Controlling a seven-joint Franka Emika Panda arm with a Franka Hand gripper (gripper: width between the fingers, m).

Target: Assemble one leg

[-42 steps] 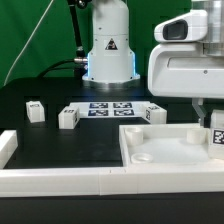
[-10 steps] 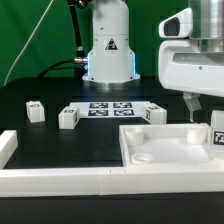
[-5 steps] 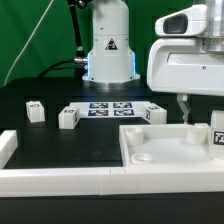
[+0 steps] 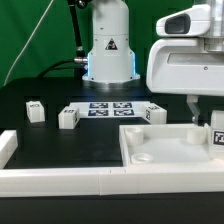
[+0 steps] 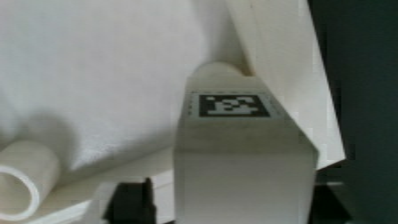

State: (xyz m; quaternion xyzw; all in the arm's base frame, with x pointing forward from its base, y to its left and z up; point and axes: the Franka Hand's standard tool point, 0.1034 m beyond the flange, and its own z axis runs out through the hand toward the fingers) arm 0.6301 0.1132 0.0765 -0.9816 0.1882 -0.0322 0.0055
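across the black desk [image 4: 60, 140] the big white panel [image 4: 165, 150] fills the exterior view's right, a round socket [image 4: 142, 157] near its corner. behind it, flat on the desk, lies the marker board [image 4: 110, 109]. three small tagged blocks stand apart: one [image 4: 35, 111] far left, one [image 4: 68, 117] beside the board, one [image 4: 152, 113] at its right. the jaws [image 5: 222, 195] sit low over the panel's right edge, closing on the leg [image 5: 235, 150], its tag facing the wrist camera.
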